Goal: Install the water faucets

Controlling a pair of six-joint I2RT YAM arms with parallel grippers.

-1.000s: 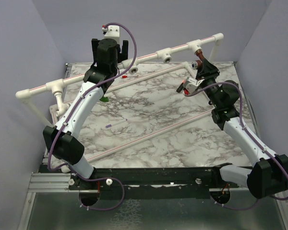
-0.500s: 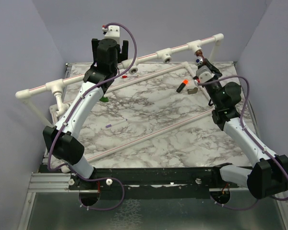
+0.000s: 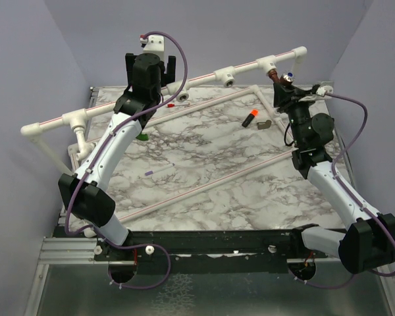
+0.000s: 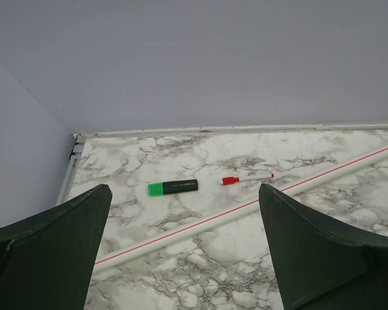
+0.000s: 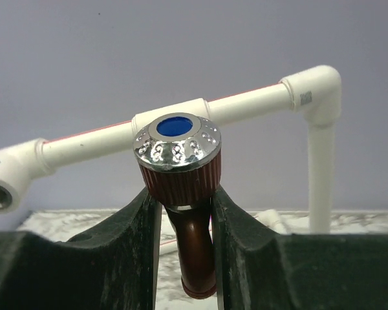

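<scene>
My right gripper (image 3: pixel 283 83) is shut on the dark reddish-brown faucet (image 5: pixel 181 174), which has a chrome knob with a blue cap. It holds the faucet up just in front of the right tee (image 3: pixel 266 64) of the white pipe frame; that tee shows right behind the knob in the right wrist view (image 5: pixel 171 115). My left gripper (image 3: pixel 151 66) is open and empty, raised at the back left, and its fingers (image 4: pixel 52 252) frame a marker, a pen and a striped pipe on the table. A green faucet (image 3: pixel 143 136) peeks out beside the left arm, mostly hidden. I cannot make out the white faucet.
The middle tee (image 3: pixel 225 74) has an open threaded port. An orange-and-black cylinder (image 3: pixel 251 118) and a grey-brown bent piece (image 3: pixel 264 124) lie below the right gripper. A green-capped marker (image 4: pixel 172 187), a red-capped pen (image 4: pixel 247 177) and a striped pipe (image 4: pixel 246 210) of the frame's base lie at the back.
My right gripper has turned its wrist at the right tee, with the brown faucet in it. The left arm has not moved.
</scene>
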